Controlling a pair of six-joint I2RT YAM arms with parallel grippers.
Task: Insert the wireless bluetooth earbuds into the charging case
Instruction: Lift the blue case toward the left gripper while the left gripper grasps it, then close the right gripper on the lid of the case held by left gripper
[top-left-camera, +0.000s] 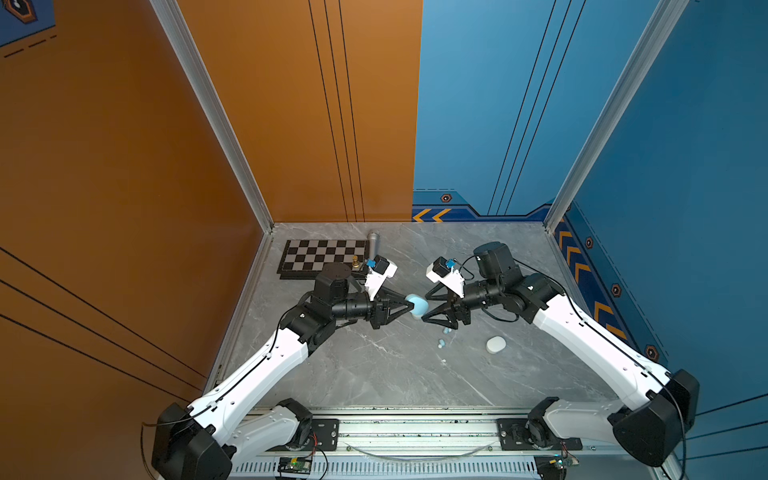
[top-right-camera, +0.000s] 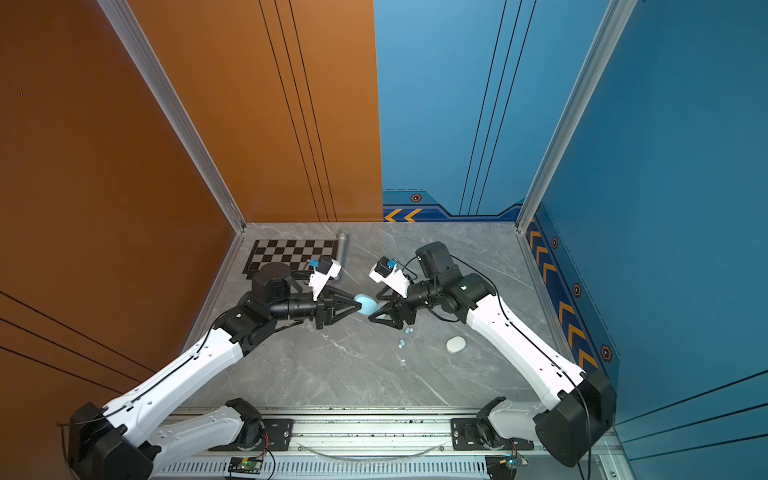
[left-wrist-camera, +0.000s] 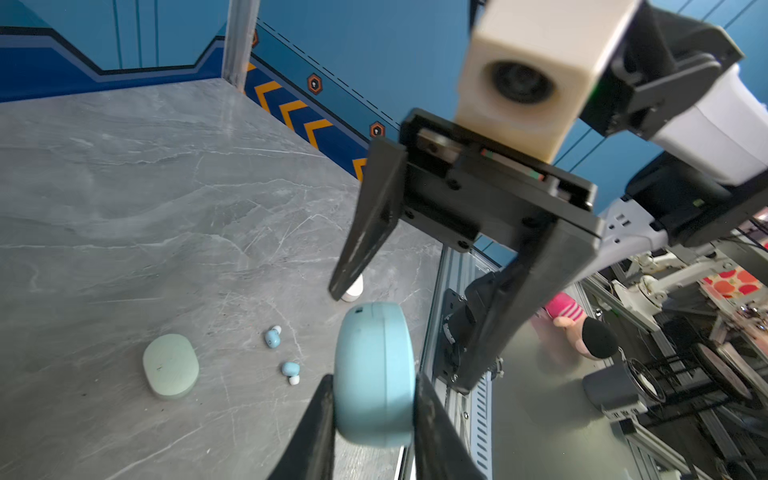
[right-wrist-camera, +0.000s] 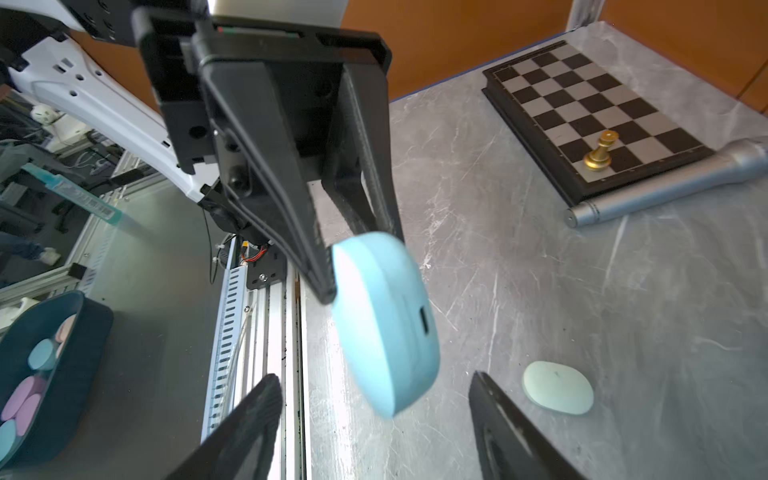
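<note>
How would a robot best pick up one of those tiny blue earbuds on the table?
Probably from straight above, pinching the rounded blue body of an earbud, not its small white tip. It lies low on the table, apart from the other earbud, so jaws should fit on either side.
</note>
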